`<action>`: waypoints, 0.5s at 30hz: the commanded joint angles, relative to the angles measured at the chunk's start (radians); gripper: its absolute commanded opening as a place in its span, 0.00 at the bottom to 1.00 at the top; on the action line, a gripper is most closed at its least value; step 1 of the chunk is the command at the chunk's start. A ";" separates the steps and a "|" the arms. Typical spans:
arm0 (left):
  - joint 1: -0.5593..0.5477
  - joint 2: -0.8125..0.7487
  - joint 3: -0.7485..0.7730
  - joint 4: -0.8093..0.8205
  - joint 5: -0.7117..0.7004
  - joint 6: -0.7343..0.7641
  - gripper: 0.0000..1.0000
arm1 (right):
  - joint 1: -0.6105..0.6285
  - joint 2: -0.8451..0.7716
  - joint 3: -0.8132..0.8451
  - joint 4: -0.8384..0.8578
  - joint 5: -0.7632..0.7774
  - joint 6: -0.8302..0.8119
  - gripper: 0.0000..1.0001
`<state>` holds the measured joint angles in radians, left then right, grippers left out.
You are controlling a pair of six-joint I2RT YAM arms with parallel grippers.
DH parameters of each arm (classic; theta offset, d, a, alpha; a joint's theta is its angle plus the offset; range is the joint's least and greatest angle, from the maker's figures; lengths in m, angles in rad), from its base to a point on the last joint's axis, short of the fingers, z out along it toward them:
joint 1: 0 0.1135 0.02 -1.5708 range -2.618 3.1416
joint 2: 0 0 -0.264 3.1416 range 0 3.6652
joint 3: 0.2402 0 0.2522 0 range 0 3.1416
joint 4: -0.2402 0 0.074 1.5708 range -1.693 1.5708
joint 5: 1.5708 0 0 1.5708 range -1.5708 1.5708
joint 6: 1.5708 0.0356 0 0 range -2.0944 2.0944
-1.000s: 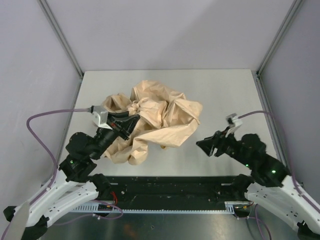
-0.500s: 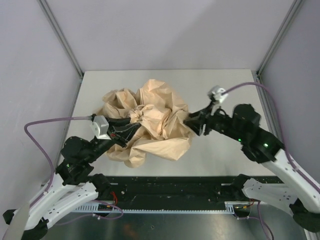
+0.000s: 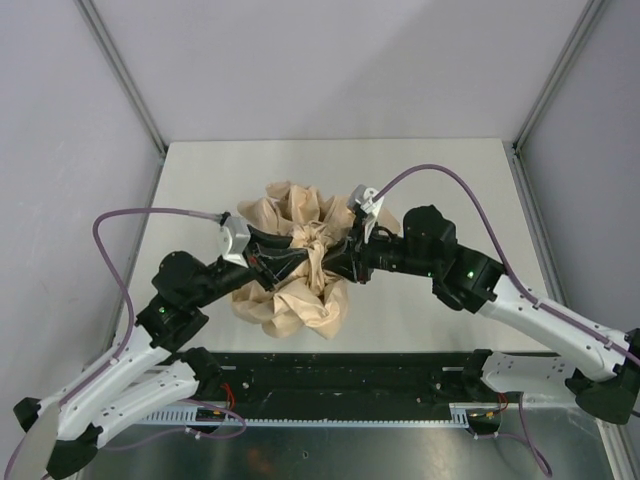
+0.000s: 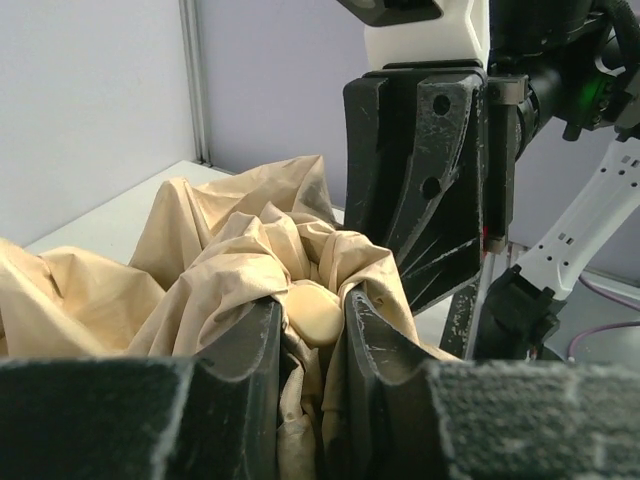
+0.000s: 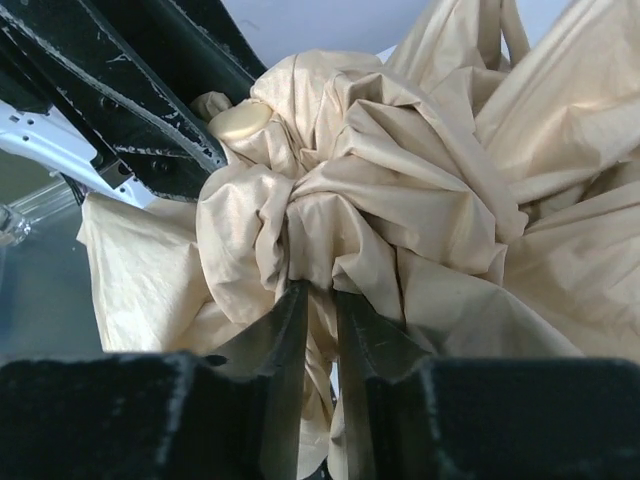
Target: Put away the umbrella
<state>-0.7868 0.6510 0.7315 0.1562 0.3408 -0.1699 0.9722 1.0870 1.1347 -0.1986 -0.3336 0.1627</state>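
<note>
The umbrella point(image 3: 300, 285) is a crumpled bundle of shiny tan fabric held up above the middle of the table. My left gripper point(image 3: 287, 256) comes in from the left. In the left wrist view the left gripper point(image 4: 312, 322) is shut on the umbrella's small tan handle point(image 4: 316, 312), with folds of fabric point(image 4: 200, 260) caught beside it. My right gripper point(image 3: 337, 262) faces it from the right. The right wrist view shows the right gripper point(image 5: 321, 300) shut on a bunched fold of umbrella fabric point(image 5: 400, 180). The handle point(image 5: 240, 120) shows at the upper left there. Shaft and ribs are hidden.
The white table point(image 3: 450, 190) is bounded by grey walls and metal corner posts point(image 3: 120, 75). A black rail point(image 3: 350, 375) runs along the near edge between the arm bases. Purple cables point(image 3: 120, 225) loop from both wrists.
My right arm swung left from the table's right side to the umbrella and its jaws closed on the fabric. My left gripper moved right with the handle, and the fabric bunched into a tighter bundle.
</note>
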 commanded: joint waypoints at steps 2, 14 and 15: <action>-0.008 -0.007 0.027 0.134 0.059 -0.113 0.00 | 0.027 -0.064 0.041 -0.058 0.170 0.075 0.40; -0.007 -0.020 0.019 0.118 -0.466 -0.256 0.00 | 0.031 -0.458 -0.220 -0.115 0.428 0.610 0.99; -0.007 -0.014 0.027 0.118 -0.486 -0.248 0.00 | 0.032 -0.474 -0.257 -0.060 0.404 0.634 0.99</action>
<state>-0.7906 0.6395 0.7311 0.1734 0.0578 -0.4015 0.9985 0.6662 1.0080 -0.4175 0.0845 0.5873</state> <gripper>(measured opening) 0.248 0.984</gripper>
